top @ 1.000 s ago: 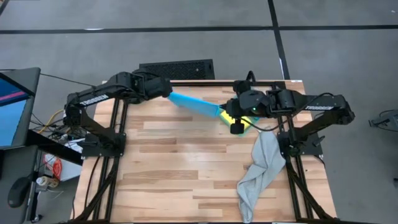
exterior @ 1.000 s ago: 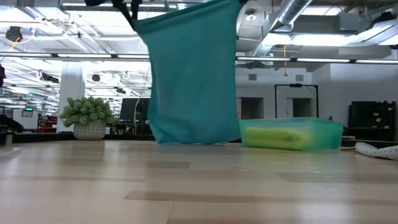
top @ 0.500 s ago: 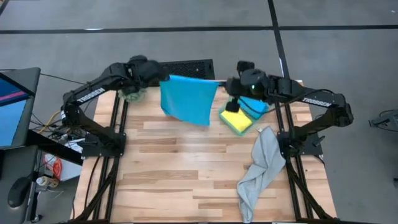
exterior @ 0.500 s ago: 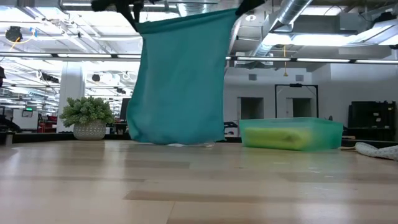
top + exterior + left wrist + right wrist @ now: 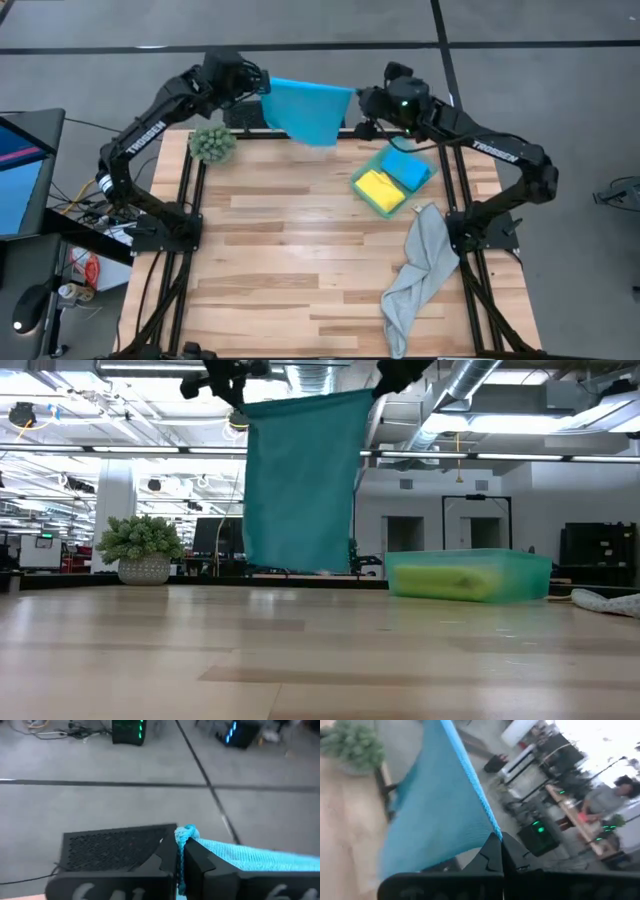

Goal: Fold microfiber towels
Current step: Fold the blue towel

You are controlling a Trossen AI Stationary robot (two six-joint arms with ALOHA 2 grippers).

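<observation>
A bright blue microfiber towel (image 5: pixel 310 108) hangs spread out between my two grippers over the table's far edge; in the low view the towel (image 5: pixel 298 480) is a flat sheet. My left gripper (image 5: pixel 262 88) is shut on its upper left corner. My right gripper (image 5: pixel 358 100) is shut on its upper right corner. A yellow towel (image 5: pixel 378 188) and another blue towel (image 5: pixel 405 168) lie folded in the green bin (image 5: pixel 362 180). A pale grey towel (image 5: pixel 418 270) lies crumpled along the table's right side. My left gripper pinches the towel's upper left corner (image 5: pixel 186 832) between its two fingers, and a small tuft stands out past the fingertips. The fingers slant slightly downward. The towel hangs below them, its top edge drawn toward the other gripper, its lower edge (image 5: pixel 295 568) off the table. My right gripper pinches the towel's upper right corner (image 5: pixel 495 832) between its two fingers, close to level. The top edge (image 5: pixel 465 765) runs straight away from the fingers toward the left gripper. The sheet hangs below that edge, lifted clear.
A fuzzy green ball-shaped plant (image 5: pixel 212 143) stands at the table's far left corner. A dark grille (image 5: pixel 285 110) lies on the floor just past the far edge. The table's bare wood (image 5: pixel 300 260) spreads across the middle and near left.
Both grippers have swung toward the table's far edge, risen a little and tipped closer to level, carrying the blue towel with them. The towel, hanging low over the table's far part before, now hangs higher at the far edge, its lower edge off the wood.
</observation>
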